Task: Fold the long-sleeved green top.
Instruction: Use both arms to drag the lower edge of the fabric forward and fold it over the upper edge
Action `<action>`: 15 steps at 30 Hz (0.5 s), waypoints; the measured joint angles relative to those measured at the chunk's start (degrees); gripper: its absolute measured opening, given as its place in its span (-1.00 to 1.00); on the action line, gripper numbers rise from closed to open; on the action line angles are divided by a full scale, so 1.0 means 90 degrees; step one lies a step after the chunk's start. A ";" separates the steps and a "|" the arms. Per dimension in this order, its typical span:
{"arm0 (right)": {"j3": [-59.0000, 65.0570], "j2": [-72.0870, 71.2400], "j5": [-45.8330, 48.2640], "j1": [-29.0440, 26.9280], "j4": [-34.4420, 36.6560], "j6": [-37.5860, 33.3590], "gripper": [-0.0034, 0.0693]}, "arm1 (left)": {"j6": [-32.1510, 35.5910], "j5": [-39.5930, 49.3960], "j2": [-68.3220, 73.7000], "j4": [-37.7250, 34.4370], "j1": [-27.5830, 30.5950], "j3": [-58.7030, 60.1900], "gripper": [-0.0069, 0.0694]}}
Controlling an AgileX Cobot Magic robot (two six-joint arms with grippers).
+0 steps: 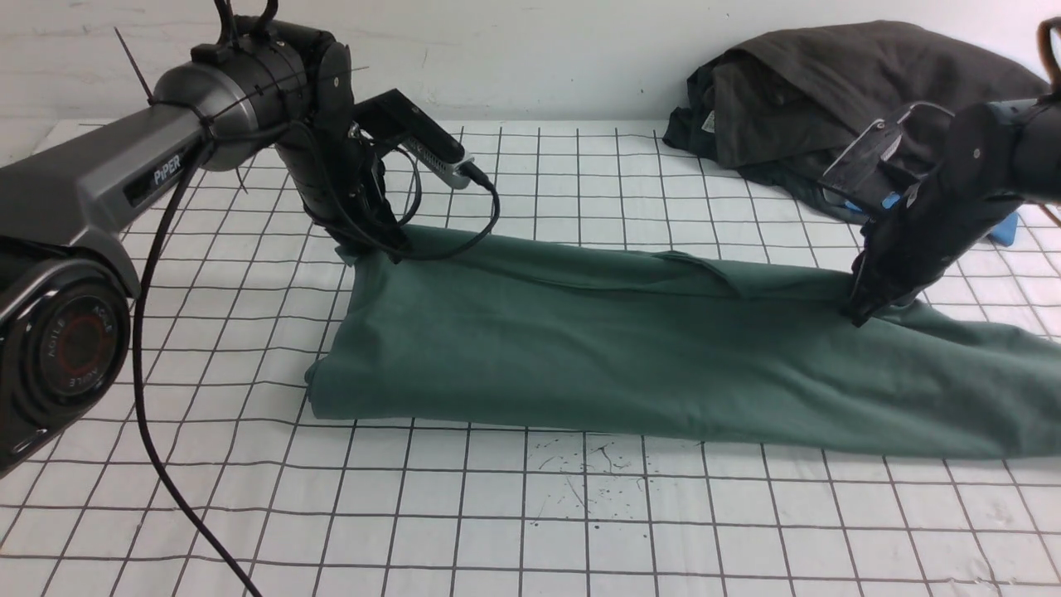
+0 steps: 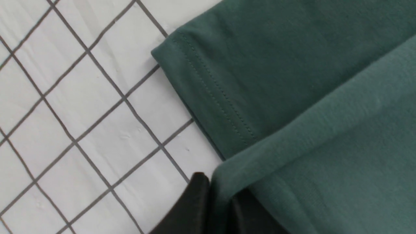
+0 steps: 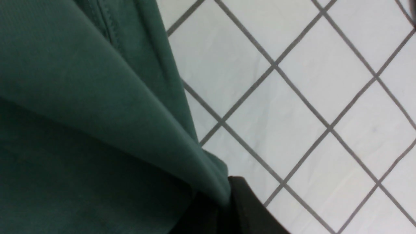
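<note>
Now: top (image 1: 630, 348) is held up by its far edge over the gridded surface (image 1: 530, 531), folded into a long band running left to right and off the front view's right edge. Left fingers (image 2: 191, 208) are closed on its far left corner, cloth pinched between them, a stitched hem just beside. Right fingers (image 3: 247, 208) are closed on a fold along the far edge, toward the right. Dark garment heap (image 1: 829, 91) sits at far right, apart from the top; a blue scrap (image 1: 1005, 228) shows beside it.

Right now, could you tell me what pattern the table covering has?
The table covering is white with a dark grid, clearest in the front view.
</note>
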 joint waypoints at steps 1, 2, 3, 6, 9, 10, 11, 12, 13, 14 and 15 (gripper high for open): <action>0.0000 0.0000 0.0000 0.0000 0.0000 0.0000 -0.87 | 0.0000 -0.0002 -0.0003 0.0000 0.0000 0.0000 -0.72; 0.0000 0.0023 -0.0053 0.0000 0.0000 0.0039 -0.85 | -0.0054 -0.0014 0.0027 -0.0001 0.0013 0.0000 -0.69; 0.0000 0.0030 -0.0060 0.0000 0.0000 0.0039 -0.85 | -0.0072 -0.0014 0.0027 -0.0001 0.0012 0.0000 -0.68; 0.0000 0.0036 -0.0254 -0.0005 0.0005 0.0199 -0.72 | -0.0294 -0.0037 0.0039 -0.0001 0.0087 0.0000 -0.58; 0.0000 0.0036 -0.0402 -0.0007 0.0005 0.0397 -0.60 | -0.0431 -0.0080 0.0039 -0.0001 0.0155 0.0000 -0.48; 0.0000 0.0036 -0.0456 -0.0012 -0.0001 0.0516 -0.52 | -0.0512 -0.0137 0.0039 0.0046 0.0191 0.0000 -0.41; 0.0000 0.0036 -0.0501 -0.0012 -0.0005 0.0594 -0.44 | -0.0582 -0.0164 0.0039 0.0046 0.0206 0.0000 -0.34; 0.0000 0.0036 -0.0532 -0.0012 -0.0028 0.0677 -0.35 | -0.0656 -0.0177 0.0039 0.0072 0.0213 0.0000 -0.26; 0.0000 0.0036 -0.0542 -0.0012 -0.0053 0.0758 -0.27 | -0.0716 -0.0186 0.0039 0.0111 0.0220 0.0000 -0.18; 0.0000 0.0036 -0.0542 -0.0012 -0.0066 0.0801 -0.23 | -0.0742 -0.0190 0.0039 0.0122 0.0220 0.0000 -0.15; 0.0000 0.0022 -0.0542 -0.0012 -0.0147 0.1003 -0.10 | -0.0862 -0.0205 0.0039 0.0144 0.0232 0.0000 -0.01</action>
